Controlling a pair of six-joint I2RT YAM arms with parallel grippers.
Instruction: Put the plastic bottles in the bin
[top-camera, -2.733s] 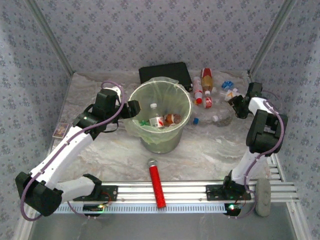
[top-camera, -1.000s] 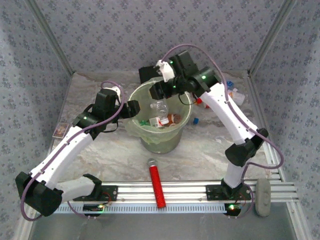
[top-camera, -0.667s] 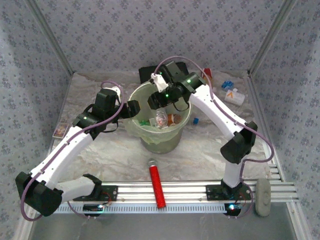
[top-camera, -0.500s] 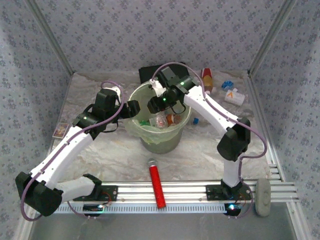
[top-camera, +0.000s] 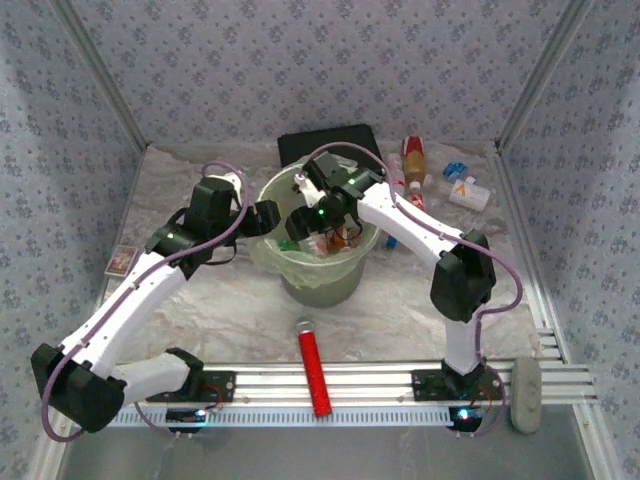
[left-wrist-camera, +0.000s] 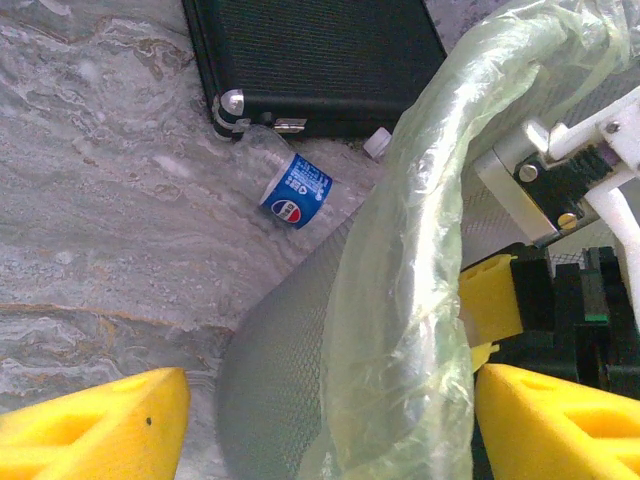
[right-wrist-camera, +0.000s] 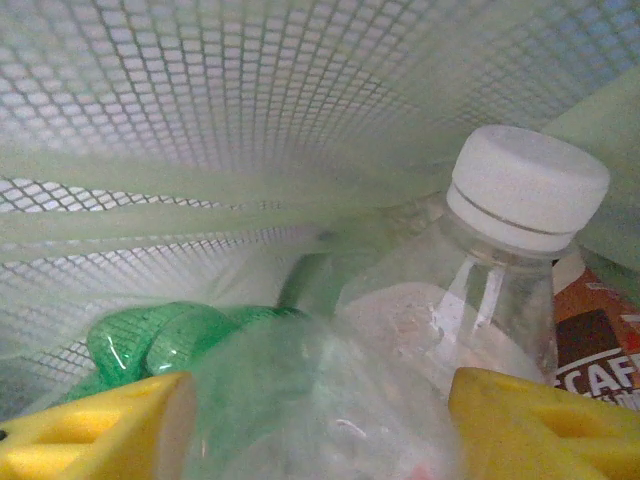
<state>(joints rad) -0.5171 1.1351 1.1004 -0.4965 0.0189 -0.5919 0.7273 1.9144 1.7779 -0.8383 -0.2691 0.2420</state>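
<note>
The wrist views show the right gripper (right-wrist-camera: 320, 420) with jaws spread around a clear plastic item inside the bin (top-camera: 322, 288), the left gripper (left-wrist-camera: 330, 430) with jaws spread astride its rim.

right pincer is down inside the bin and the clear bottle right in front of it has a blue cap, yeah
No, the cap is white, not blue. The right wrist view shows it: the right pincer is down inside the bin, and the clear bottle right in front of it has a white cap.
</note>
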